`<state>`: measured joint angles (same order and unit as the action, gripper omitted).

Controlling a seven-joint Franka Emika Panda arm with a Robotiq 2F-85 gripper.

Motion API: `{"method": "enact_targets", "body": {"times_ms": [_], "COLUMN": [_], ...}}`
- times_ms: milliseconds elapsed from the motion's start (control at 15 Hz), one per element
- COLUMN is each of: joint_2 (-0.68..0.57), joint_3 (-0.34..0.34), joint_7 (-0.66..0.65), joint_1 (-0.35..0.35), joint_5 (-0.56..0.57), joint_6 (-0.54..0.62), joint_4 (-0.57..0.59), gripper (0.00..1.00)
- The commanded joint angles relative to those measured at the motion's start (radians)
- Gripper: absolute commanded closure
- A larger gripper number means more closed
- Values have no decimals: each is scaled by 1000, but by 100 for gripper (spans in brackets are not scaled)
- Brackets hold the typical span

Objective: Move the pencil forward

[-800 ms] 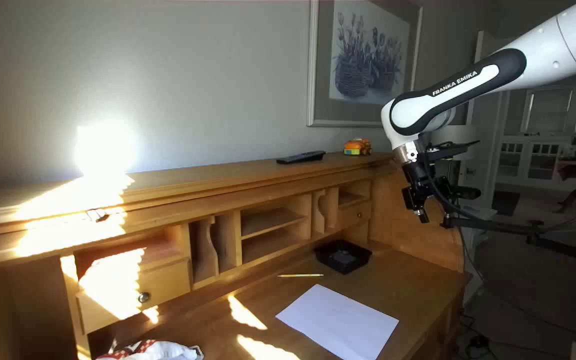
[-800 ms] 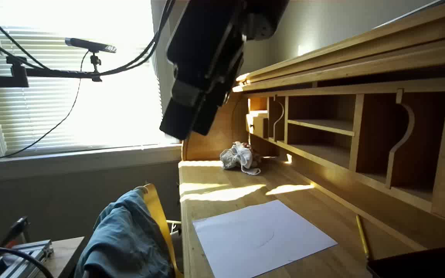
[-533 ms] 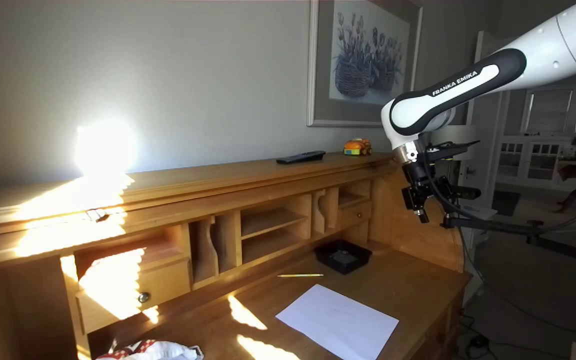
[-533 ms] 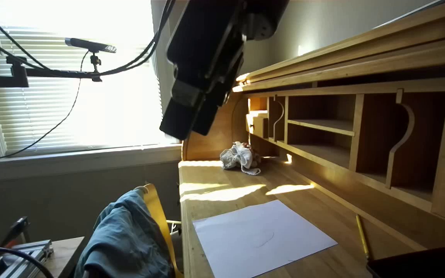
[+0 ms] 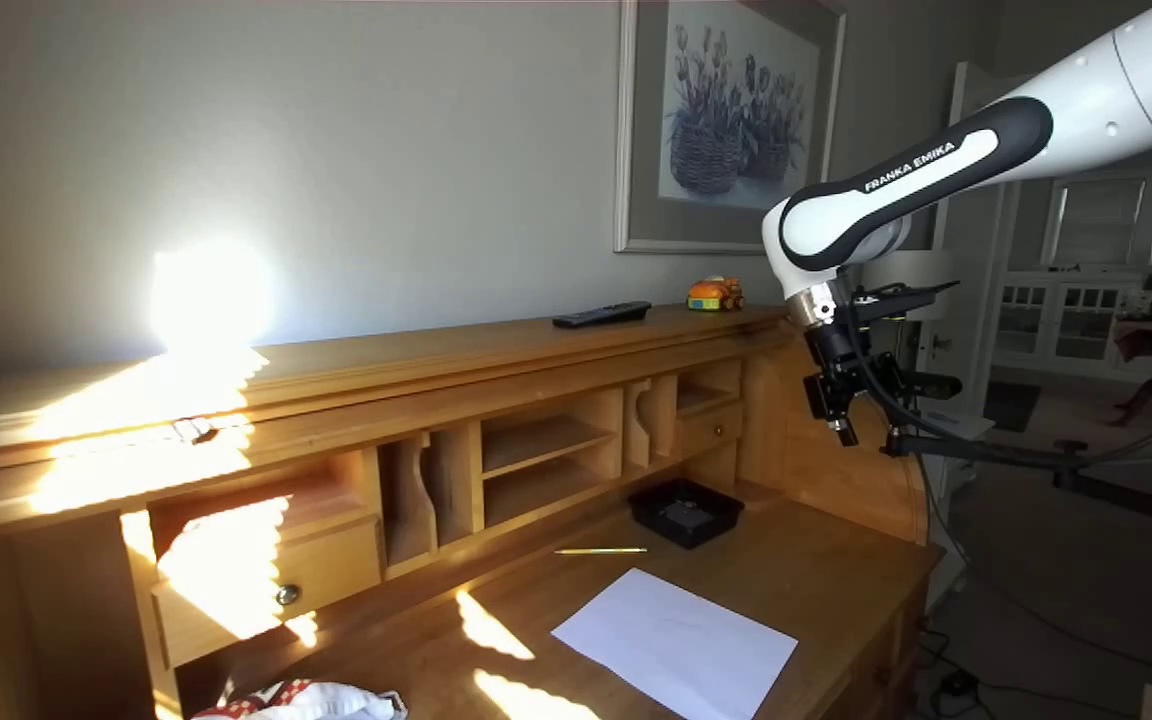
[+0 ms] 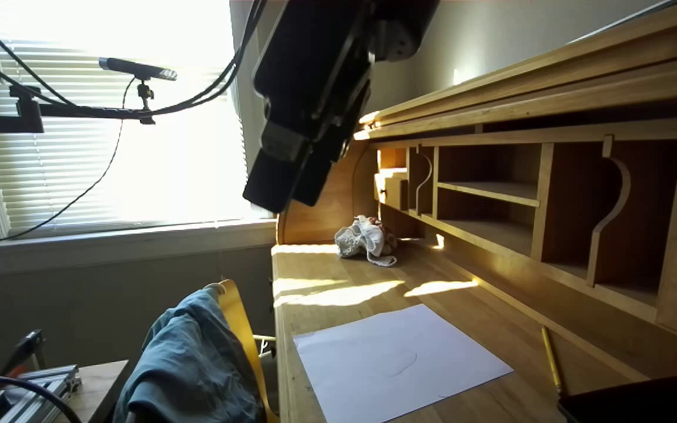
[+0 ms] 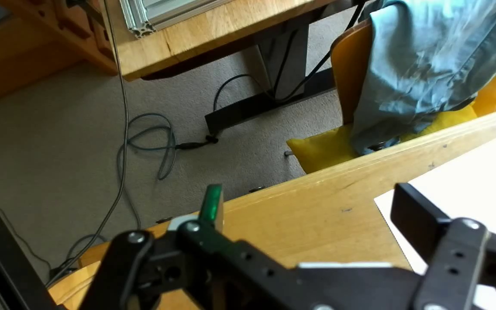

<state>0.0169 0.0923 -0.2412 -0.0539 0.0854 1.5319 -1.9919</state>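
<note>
A yellow pencil (image 5: 601,551) lies on the wooden desk, between the cubbies and the paper. In an exterior view the pencil (image 6: 552,359) ends close to the black tray's edge. The pencil is out of view in the wrist view. My gripper (image 5: 844,435) hangs well above the right part of the desk, away from the pencil. It also shows large and dark in an exterior view (image 6: 282,202). In the wrist view the fingers of the gripper (image 7: 310,206) are wide apart with nothing between them; desk top shows beyond.
A black tray (image 5: 660,524) stands near the pencil. White paper (image 5: 676,640) lies in front of it. A cloth bag (image 6: 365,239) sits at the far desk end. Cubbies (image 6: 485,232) line the desk's back. A draped chair (image 6: 197,352) stands at the front edge.
</note>
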Motion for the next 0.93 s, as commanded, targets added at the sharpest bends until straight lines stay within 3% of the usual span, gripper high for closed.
{"method": "enact_targets", "body": {"times_ms": [0, 533, 867], "joint_2": [-1, -1, -25], "joint_3": [-8, -8, -32], "joint_7": [1, 1, 102], "joint_1": [-8, -8, 10], "joint_5": [0, 0, -53], "joint_6": [-3, -3, 213], "joint_4": [2, 2, -47], "gripper": [0, 0, 0]}}
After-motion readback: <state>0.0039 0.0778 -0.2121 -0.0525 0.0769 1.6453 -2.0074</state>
